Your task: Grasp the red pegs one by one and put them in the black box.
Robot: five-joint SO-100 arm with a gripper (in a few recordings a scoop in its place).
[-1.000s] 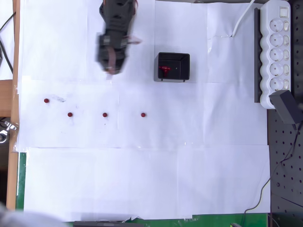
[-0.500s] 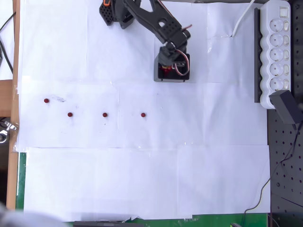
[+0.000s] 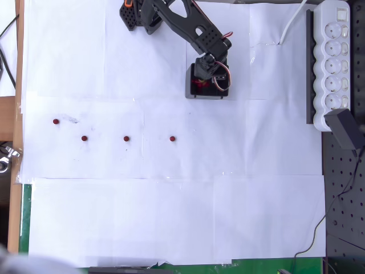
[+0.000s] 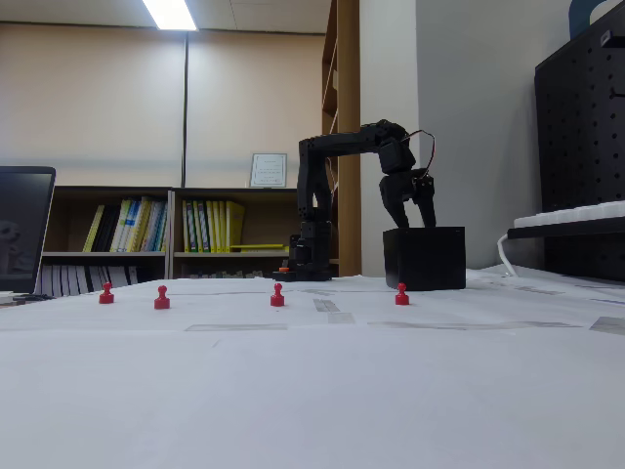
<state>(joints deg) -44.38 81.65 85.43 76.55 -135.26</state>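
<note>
Black box (image 4: 424, 258) at rear of white paper; gripper (image 4: 410, 221) directly above it, fingers parted, nothing visibly held. Red pegs: some inside the box, four in a loose row (image 3: 126, 138) on paper. Step: drop-off. Next: reach for nearest peg (image 3: 172, 138).

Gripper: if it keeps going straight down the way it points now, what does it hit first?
Most likely the inside of the black box. The gripper points down, its fingers spread just above the rim. Red pegs already lie inside, so it might touch them first; depth is unclear.
</note>
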